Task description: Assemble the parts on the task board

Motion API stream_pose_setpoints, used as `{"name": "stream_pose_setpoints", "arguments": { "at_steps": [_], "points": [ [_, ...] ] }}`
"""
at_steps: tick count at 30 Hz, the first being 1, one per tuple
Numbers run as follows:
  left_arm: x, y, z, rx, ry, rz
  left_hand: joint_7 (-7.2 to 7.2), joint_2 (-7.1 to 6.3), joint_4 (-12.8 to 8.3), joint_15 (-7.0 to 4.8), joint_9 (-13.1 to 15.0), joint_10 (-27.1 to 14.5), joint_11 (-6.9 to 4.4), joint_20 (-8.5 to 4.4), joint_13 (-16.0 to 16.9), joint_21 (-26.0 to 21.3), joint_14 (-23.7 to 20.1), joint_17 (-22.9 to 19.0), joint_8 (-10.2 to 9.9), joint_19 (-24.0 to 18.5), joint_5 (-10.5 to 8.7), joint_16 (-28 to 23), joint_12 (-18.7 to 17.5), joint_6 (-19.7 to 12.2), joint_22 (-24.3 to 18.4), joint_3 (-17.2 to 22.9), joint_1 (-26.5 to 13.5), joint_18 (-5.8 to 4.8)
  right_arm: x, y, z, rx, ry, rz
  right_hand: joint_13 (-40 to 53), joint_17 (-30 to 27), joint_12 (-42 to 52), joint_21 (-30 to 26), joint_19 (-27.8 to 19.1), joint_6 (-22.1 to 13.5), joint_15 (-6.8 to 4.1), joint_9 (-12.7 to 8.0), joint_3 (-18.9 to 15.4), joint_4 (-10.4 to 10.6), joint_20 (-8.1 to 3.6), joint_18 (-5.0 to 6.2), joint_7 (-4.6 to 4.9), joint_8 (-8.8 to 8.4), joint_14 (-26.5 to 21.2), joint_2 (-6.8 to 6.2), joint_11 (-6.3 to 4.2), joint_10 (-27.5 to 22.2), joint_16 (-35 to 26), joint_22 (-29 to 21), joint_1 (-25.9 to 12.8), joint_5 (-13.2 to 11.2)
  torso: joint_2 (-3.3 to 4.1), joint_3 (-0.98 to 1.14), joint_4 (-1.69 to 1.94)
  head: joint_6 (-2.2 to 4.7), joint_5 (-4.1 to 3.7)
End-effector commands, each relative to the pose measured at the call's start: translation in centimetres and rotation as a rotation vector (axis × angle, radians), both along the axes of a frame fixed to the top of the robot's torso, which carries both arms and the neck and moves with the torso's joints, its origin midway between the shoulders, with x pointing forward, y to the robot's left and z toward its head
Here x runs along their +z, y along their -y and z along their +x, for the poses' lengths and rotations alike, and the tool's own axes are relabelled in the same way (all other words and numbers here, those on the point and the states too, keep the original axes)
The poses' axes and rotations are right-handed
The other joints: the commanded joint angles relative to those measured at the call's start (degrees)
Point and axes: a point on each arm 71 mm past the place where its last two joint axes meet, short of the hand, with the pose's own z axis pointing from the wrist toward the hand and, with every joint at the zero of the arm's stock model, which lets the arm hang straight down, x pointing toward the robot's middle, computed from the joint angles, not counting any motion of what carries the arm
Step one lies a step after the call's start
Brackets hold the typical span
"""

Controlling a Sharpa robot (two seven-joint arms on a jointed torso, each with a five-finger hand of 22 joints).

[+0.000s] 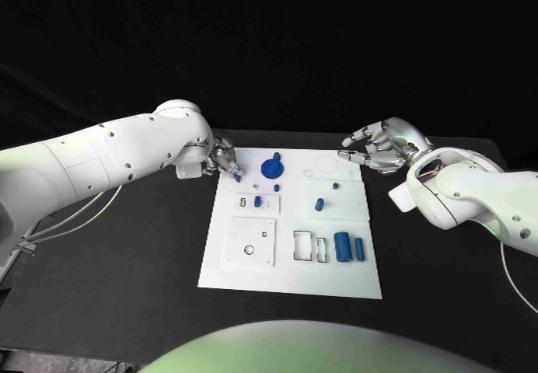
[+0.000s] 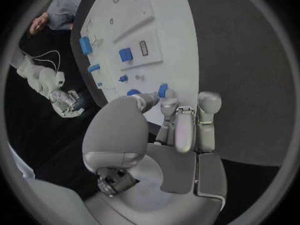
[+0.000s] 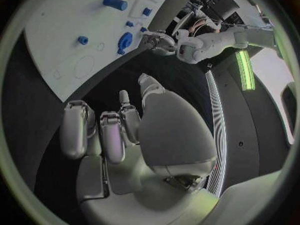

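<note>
Head view: the white task board [image 1: 289,256] lies mid-table, with a blue round part [image 1: 271,167] near its far edge and two blue cylinders [image 1: 349,248] side by side nearer the robot. The left hand [image 1: 221,162] reaches the board's far left corner, fingertips at a small blue part [image 1: 238,178].

Left wrist view: whether the fingers [image 2: 164,105] pinch that part [image 2: 162,90] cannot be told.

Right wrist view: the right hand [image 3: 119,135] hovers beside the board, fingers spread, holding nothing.

A robotics lab, by the look of it: a black surface [image 1: 134,256] against dark backdrop, two white robot arms, and a white task board [image 1: 294,264] carrying small blue parts [image 1: 342,248] for assembly testing.
</note>
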Motion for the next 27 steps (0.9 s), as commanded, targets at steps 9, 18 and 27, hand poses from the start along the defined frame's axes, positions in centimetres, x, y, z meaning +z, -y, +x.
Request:
{"name": "stream_pose_setpoints", "arguments": {
  "at_steps": [9,18,27],
  "points": [
    [0.3,0.1,-0.5,0.018,0.013,-0.065,-0.16,-0.43,-3.89,-0.4,1.11,0.94,-0.29,-0.18,0.33,0.78,2.24,1.29,2.15,0.47,0.4,0.24,0.28,-0.36,0.93,6.9,0.88,-0.31,0.0,-0.1,0.0,0.017,0.001,-0.009,1.86,7.35,-0.06,-0.18,-0.51,-0.38,-0.38,0.05,0.27,-0.11,-0.03,0.74,0.14,0.4,4.4,0.06,-0.16,-0.27,-0.3,4.01,-0.55,-0.01,-0.05,0.04,0.05,0.06,0.12],
    [1.5,-0.4,-2.4,0.025,0.08,-0.145,-0.37,-1.57,-5.66,-0.64,1.34,2.05,-0.53,-0.35,0.97,1.7,2.7,2.3,2.99,1.52,0.56,0.78,0.71,0.14,2.52,10.04,0.04,-0.58,0.0,0.1,0.0,0.013,0.001,-0.009,1.88,7.35,-0.04,-0.24,-0.53,-0.42,-0.39,0.06,0.31,-0.12,-0.04,0.75,0.14,0.49,4.4,0.04,-0.17,-0.26,-0.31,3.97,-0.58,-0.01,-0.11,0.1,0.02,0.05,0.39],
    [2.6,-0.7,-4.8,-0.023,0.181,-0.18,-0.57,-2.66,-6.74,-0.85,1.37,2.75,-0.76,-0.55,1.14,2.25,2.89,2.59,3.48,2.1,0.68,0.94,0.77,0.77,3.39,12.64,-0.63,-0.72,0.0,0.2,0.0,0.01,0.001,-0.01,1.88,7.35,-0.04,-0.24,-0.53,-0.42,-0.39,0.06,0.31,-0.12,-0.04,0.75,0.14,0.49,4.4,0.04,-0.17,-0.26,-0.31,3.97,-0.58,-0.01,-0.01,-0.04,0.11,0.07,0.44]
  ]
}}
